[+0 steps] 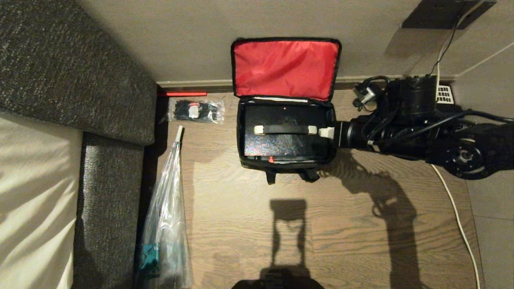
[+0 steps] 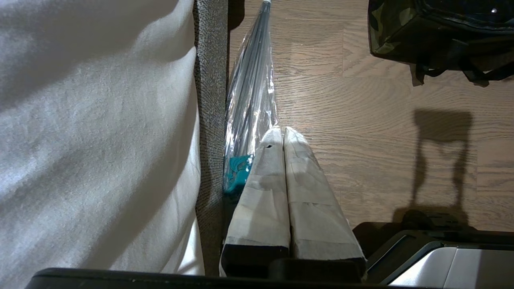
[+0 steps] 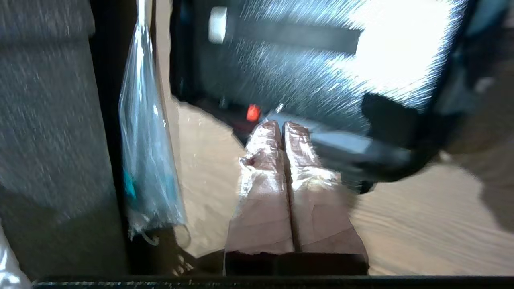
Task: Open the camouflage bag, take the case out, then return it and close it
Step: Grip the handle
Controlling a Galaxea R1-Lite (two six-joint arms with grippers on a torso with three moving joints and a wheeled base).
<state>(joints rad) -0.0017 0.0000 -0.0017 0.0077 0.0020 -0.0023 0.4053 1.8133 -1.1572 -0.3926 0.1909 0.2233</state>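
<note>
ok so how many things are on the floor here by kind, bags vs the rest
bags: 2, camouflage bag and small clear packet
cases: 1, case inside the open bag
umbrellas: 1, clear umbrella
red sticks by the skirting: 1
total: at least 6, with the white object with dark keys at the right

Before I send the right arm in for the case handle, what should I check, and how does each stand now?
1. Bag lid open, red lining up: ok.
2. Case sits inside the bag: ok.
3. Handle uncovered on top: ok.
4. Right gripper open for the handle: not ok, fingers together.
5. Right gripper lined up with the handle: not ok, it is at the bag's right edge.
6. Left gripper clear of the bag: ok, shut beside the umbrella.
</note>
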